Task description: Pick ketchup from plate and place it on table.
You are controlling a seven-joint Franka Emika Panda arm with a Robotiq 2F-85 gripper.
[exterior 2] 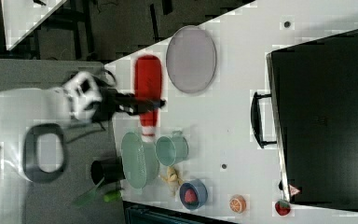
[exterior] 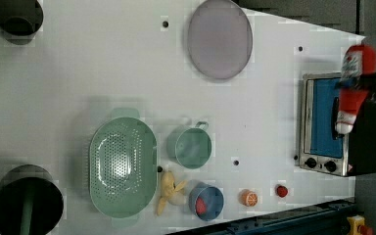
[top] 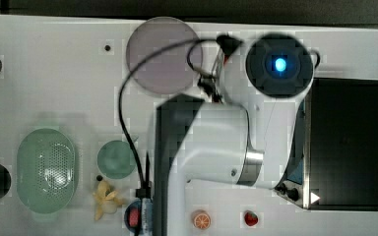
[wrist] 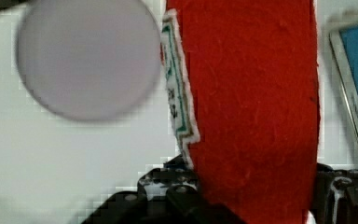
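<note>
White table (exterior: 78,73) bears one bare plate (exterior: 219,39); the jaws clasp one ketchup bottle (exterior 2: 148,91) aloft.

text: none legible | ketchup bottle (wrist: 251,107) label (wrist: 177,84): print unreadable

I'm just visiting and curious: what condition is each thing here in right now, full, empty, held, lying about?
ketchup bottle: held in the air, clamped in the gripper, off the plate.
plate: bare, flat on the table.
green basket: empty, open side up.
teal cup: empty, upright.
blue bowl: holds something red.
toaster oven: door closed.
</note>
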